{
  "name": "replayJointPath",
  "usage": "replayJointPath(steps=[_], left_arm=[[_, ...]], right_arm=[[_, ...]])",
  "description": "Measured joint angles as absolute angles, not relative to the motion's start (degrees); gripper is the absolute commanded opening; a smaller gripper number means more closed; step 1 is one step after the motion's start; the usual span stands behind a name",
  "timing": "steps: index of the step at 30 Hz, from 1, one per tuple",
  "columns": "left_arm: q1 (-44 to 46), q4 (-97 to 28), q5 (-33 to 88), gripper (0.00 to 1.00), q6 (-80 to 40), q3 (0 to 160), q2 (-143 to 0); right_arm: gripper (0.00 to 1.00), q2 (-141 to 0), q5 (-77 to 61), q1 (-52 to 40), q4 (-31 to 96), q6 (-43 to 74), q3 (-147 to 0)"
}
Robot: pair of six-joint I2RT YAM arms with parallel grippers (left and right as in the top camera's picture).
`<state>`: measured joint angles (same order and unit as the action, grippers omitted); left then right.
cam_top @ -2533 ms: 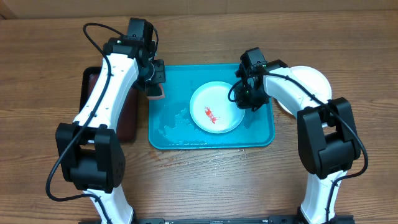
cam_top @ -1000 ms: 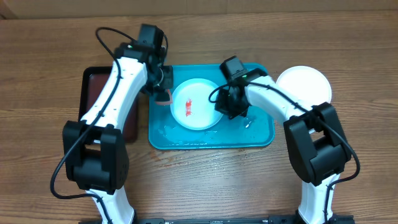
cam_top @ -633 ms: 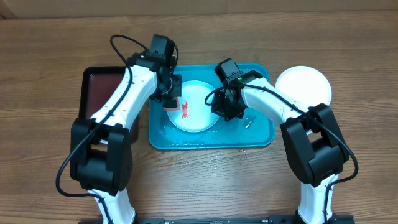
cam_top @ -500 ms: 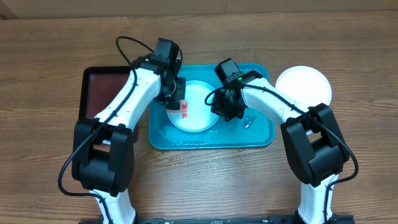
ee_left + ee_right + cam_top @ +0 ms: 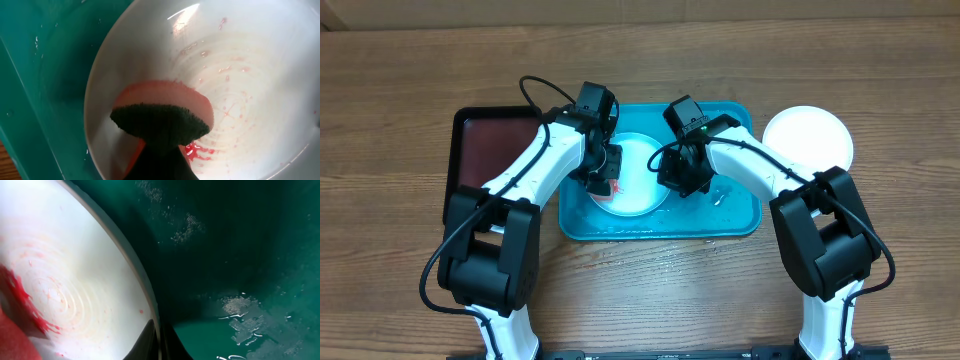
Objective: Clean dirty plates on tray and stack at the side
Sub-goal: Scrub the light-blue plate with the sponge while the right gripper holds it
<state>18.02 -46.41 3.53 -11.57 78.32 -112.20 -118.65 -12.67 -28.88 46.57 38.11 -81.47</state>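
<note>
Status: plate [image 5: 640,170] in tray [image 5: 732,212]; left gripper [image 5: 603,182] clamped on sponge [image 5: 160,120], pressed onto plate beside smear [image 5: 197,150]; right gripper [image 5: 672,180] pinching plate rim. Risk: tray is wet, scrub force could slide plate out of that shallow pinch or spread smear.

Landmark, large tray [image 5: 735,215]: plate [image 5: 640,165] in its left half, sponge [image 5: 603,188] on plate. To tray's right, second plate [image 5: 810,135]; left, small tray [image 5: 485,150].

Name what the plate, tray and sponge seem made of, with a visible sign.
The plate: probably glossy plastic, sharp highlights. The tray: smooth turquoise plastic, water pools on it. The sponge: seemingly pink foam with a dark fuzzy scouring layer.
</note>
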Motion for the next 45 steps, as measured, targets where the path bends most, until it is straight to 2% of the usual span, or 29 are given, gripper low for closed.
replayJointPath(steps=[16,29,45], left_arm=[[18.5,-44.9,5.8,0.04,-11.6,78.1,-112.2],[19.1,-46.5,-3.8,0.04,-13.8,78.1,-112.2],[22.2,-48.2,-5.1,0.04,-14.2,76.1,-112.2]], right_arm=[[0.04,-118.7,-12.9,-31.7,46.5,37.3,-81.4],[0.04,-118.7,-13.3,-32.7,46.5,36.8,-81.3],[0.04,-118.7,-13.3,-32.7,46.4,36.5,-81.3]])
